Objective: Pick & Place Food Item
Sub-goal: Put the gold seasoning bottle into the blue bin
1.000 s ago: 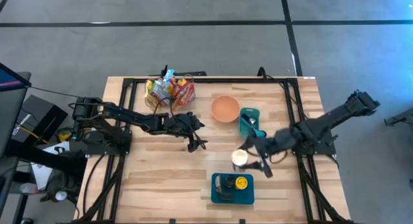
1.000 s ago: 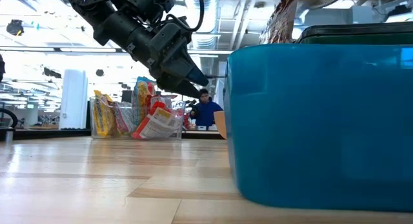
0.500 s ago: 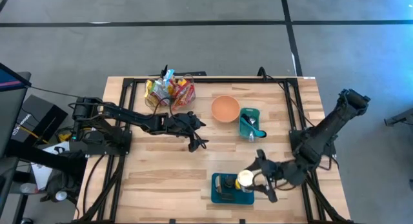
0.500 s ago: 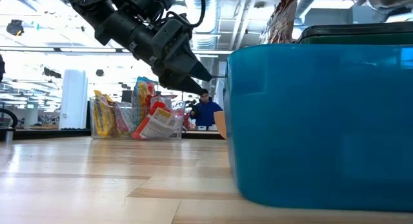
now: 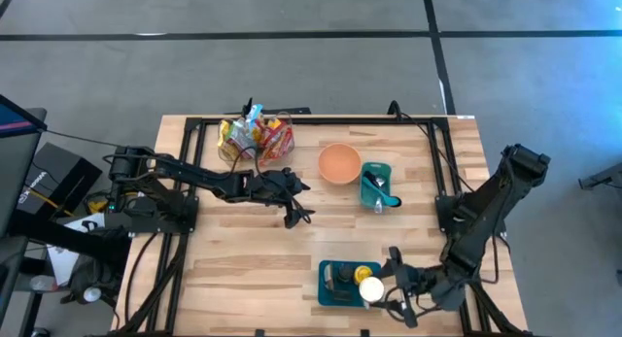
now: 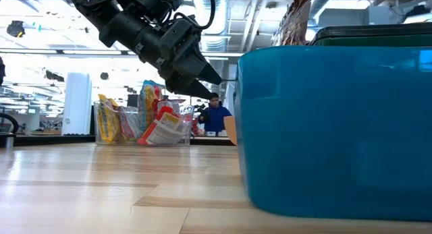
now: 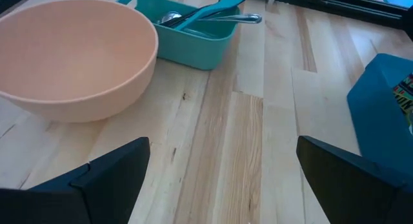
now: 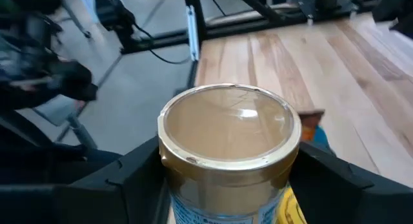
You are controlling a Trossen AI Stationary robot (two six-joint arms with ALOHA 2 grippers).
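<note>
While the right gripper (image 5: 381, 290) holds a gold-lidded can (image 8: 229, 143) over the blue bin (image 5: 335, 293) at the near edge, the left gripper (image 5: 297, 213) waits wide open mid-table. An orange bowl (image 5: 339, 163), a teal tray (image 5: 376, 185) and a snack basket (image 5: 256, 138) sit farther back

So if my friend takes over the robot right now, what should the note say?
Right hand: closed around a gold-lidded can, holding it over the near right corner of the blue bin at the table's front edge.
Left hand: open, empty, waiting mid-table near the orange bowl.
Done: can picked up and carried to the bin.
Left: lower it in, let go.
Snack packets sit in the clear holder at the back.
</note>
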